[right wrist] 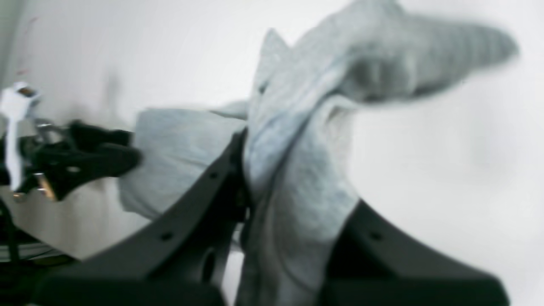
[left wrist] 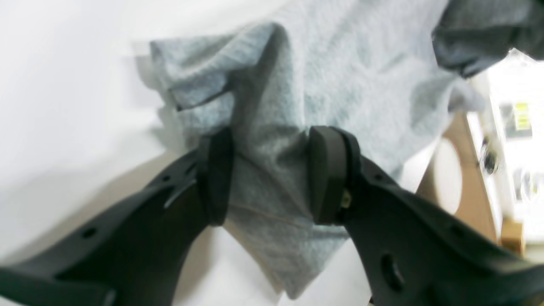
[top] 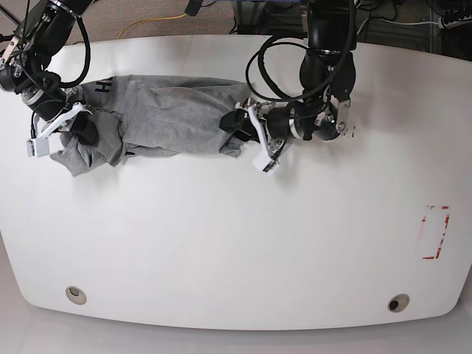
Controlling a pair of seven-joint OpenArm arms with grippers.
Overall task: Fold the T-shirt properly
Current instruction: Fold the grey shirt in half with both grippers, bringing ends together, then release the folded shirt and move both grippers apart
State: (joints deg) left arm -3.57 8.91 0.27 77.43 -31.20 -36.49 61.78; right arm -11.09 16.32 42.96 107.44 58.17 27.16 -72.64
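Grey cotton T-shirt [top: 166, 118] lies bunched: soft, light, prone to slump; best taken at hems. Left gripper [left wrist: 270, 176] and right gripper [right wrist: 289, 212] each clamp fabric.

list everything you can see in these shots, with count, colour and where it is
T-shirt: one, heather grey with black lettering, bunched across the far left part of the table, an end in each gripper
table: one, white, under everything
marking: one, red rectangle outline, right edge of the table
holes: two, round, near corners of the table
cable: one, yellow, on the floor beyond the table
left gripper: one, black, closed on shirt fabric
right gripper: one, black, closed on shirt fabric
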